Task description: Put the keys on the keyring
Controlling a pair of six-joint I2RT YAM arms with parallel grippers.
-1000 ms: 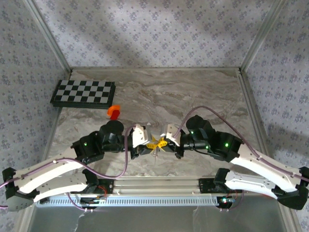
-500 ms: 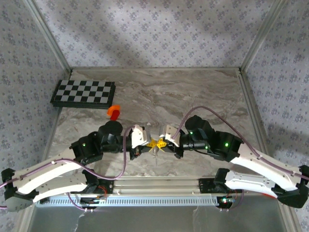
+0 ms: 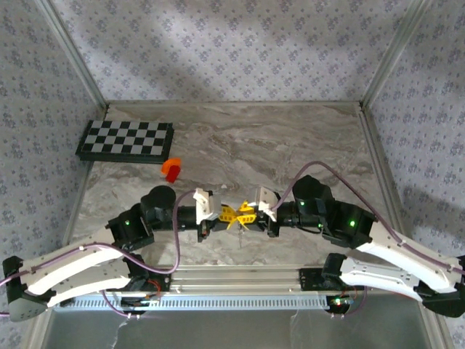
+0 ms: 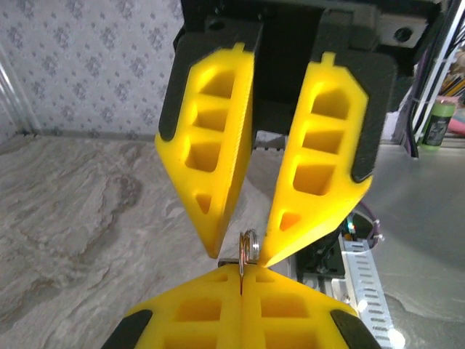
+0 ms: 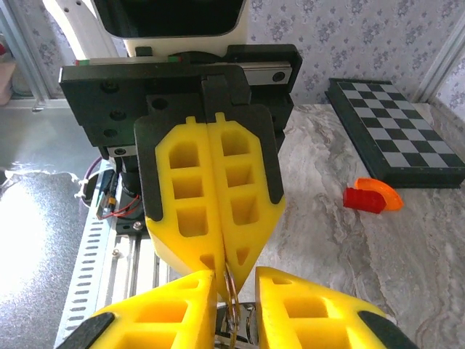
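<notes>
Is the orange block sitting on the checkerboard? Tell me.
No, the orange block lies on the table beside the checkerboard, not on it.

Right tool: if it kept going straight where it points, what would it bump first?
Probably the keyring, held by the shut left tool just ahead of the open right tool; depth is unclear.

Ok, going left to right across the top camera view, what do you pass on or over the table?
First the checkerboard, then the orange-red block, then the left gripper, then the right gripper.
</notes>
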